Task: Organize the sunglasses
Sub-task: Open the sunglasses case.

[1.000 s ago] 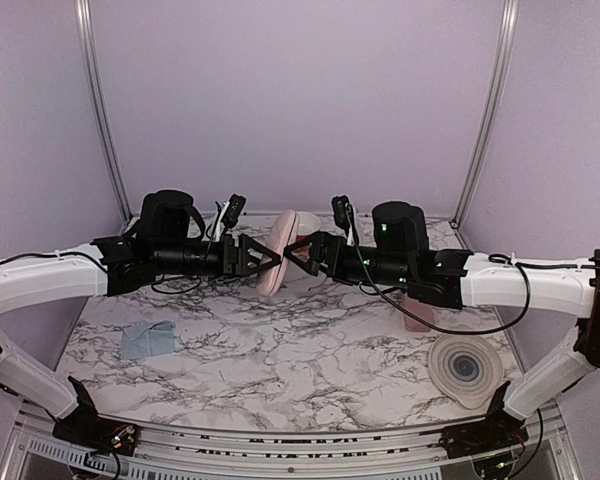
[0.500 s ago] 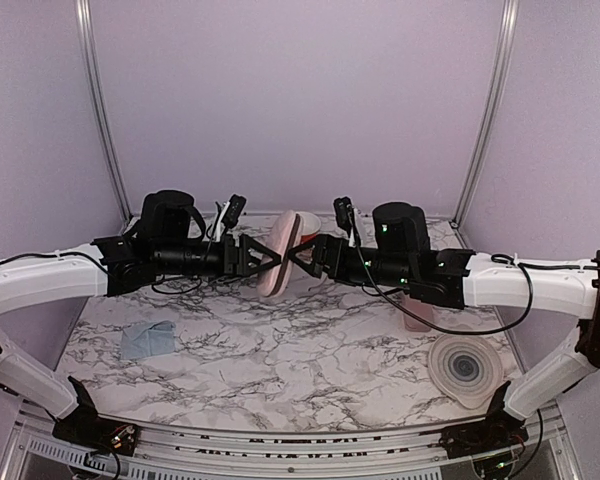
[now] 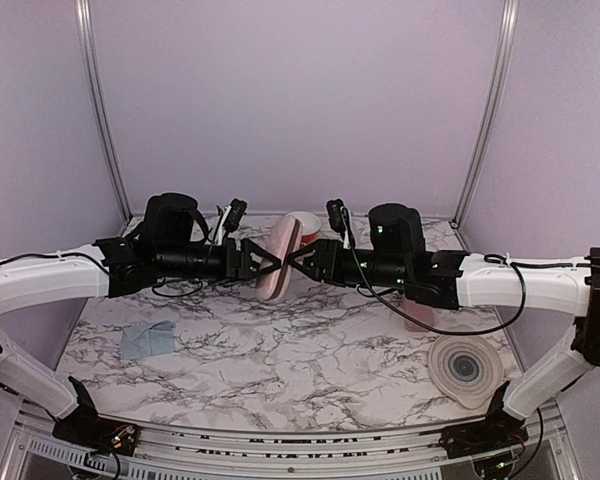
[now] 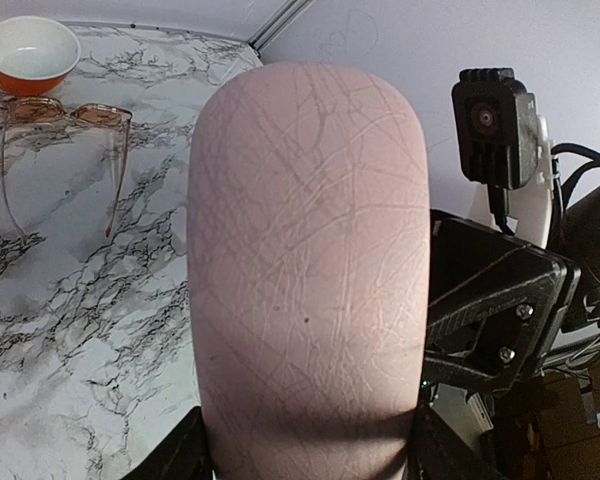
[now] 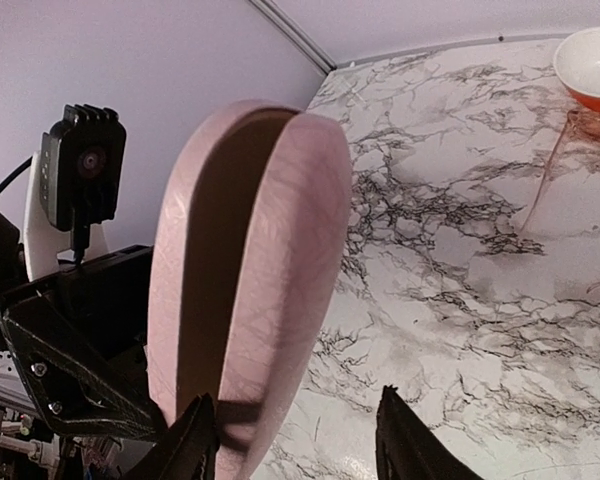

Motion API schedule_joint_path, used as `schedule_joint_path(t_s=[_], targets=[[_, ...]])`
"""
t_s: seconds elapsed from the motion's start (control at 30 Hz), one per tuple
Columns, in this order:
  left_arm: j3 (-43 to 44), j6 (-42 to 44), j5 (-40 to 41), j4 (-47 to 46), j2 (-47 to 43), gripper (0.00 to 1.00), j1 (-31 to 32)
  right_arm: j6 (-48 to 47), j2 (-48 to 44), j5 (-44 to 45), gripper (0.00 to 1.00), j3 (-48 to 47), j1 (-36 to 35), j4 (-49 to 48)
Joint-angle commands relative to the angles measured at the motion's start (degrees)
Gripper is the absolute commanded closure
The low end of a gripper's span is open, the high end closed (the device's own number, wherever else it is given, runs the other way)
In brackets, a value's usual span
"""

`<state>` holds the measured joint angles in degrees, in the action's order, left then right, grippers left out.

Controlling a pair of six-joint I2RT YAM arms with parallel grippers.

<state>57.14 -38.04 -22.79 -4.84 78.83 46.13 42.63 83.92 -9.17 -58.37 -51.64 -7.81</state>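
Observation:
A pair of sunglasses point(image 4: 65, 115) with orange-brown lenses lies on the marble table, beside an orange bowl point(image 4: 30, 50); one temple of the sunglasses point(image 5: 545, 180) shows in the right wrist view. My left gripper point(image 3: 265, 262) is shut on a pink case point(image 3: 280, 255), held on edge above the table. The pink case point(image 4: 305, 260) fills the left wrist view. In the right wrist view the case point(image 5: 245, 280) stands slightly ajar. My right gripper point(image 5: 300, 440) is open: its left finger point(image 5: 192, 445) sits at the case's lid, and the other finger is apart from it.
A second pink case point(image 3: 418, 315) lies under the right arm. A light blue cloth point(image 3: 148, 338) lies at the left front. A pale round ribbed disc point(image 3: 465, 368) sits at the right front. The orange bowl point(image 5: 592, 60) stands by the back wall.
My right gripper has stayed beside the held case, and its jaws have narrowed. The left gripper and the case have stayed nearly in place.

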Motion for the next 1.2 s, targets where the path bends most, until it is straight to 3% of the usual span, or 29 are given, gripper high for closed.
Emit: schedule_joint_path(t_s=[0.0,0.23,0.4,0.83,1.17], targets=[[3.7,1.7,-4.3,-6.6,-0.7,0.78,2.4,0.5,2.9,-0.4,0.48,-1.6,0.0,1.9],[4.0,2.1,-3.9,-6.6,-0.4,0.78,2.7,1.4,4.5,-2.4,0.53,-1.4,0.0,1.3],[4.0,2.2,-3.8,-6.6,-0.1,0.78,2.7,1.5,4.4,-2.6,0.66,-0.8,0.0,1.0],[3.3,-1.8,-8.5,-10.9,0.1,0.78,2.7,-0.6,-0.7,0.1,0.85,2.2,0.0,1.5],[2.3,-6.0,-14.8,-16.8,-0.4,0.77,2.7,-3.6,-5.6,-0.7,0.88,5.1,0.0,-1.3]])
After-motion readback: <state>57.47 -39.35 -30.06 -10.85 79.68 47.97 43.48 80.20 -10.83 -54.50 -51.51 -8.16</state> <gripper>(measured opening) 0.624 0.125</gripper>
